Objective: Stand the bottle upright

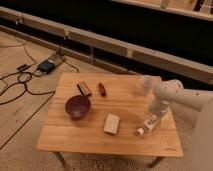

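The bottle (149, 124) lies on its side near the right edge of the wooden table (90, 135). It is slim and whitish, and its white cap points toward the front left. My gripper (155, 113) hangs at the end of the white arm (172, 94) that comes in from the right. It points down just over the bottle's rear end and is open. Whether it touches the bottle I cannot tell.
A translucent cup (146, 84) stands behind the gripper near the table's back right. A flat white block (112, 123) lies left of the bottle. A purple bowl (78, 106), a brown bar (84, 89) and a small red item (102, 89) sit further left. Cables and a box (46, 65) are on the floor.
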You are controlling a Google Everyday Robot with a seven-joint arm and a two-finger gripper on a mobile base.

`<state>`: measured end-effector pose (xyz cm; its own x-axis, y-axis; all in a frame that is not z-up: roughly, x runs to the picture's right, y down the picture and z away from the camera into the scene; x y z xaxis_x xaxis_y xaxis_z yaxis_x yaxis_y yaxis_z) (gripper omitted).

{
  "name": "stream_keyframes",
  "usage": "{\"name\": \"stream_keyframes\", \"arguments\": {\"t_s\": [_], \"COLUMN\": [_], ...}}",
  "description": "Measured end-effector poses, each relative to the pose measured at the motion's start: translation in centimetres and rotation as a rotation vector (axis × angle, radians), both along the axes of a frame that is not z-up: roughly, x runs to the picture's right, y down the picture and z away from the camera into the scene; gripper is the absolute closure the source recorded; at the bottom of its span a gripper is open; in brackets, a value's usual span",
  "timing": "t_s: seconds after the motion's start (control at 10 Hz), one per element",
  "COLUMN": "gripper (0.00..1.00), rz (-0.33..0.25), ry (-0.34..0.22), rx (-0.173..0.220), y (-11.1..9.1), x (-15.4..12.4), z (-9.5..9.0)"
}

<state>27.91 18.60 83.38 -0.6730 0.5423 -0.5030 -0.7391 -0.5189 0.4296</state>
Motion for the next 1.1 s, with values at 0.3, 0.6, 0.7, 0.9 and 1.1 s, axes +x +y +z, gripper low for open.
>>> {"name": "stream_keyframes", "arguments": {"t_s": [0.3,0.6,0.7,0.9,1.1], "gripper": [0.35,0.35,0.35,0.35,0.35], "rz": [0.002,-0.001,-0.001,-0.002,-0.012], "ry": [0.000,-0.016,-0.016,0.001,0.023], "rx": [-0.003,-0.019,-0.021,0.000,0.024], "y": [0.1,0.6,0.6,0.4,0.1], "x": [0.3,-0.7,-0.9,-1.3,-1.6], "z": [0.1,-0.3,-0.4,-0.5,-0.6]}}
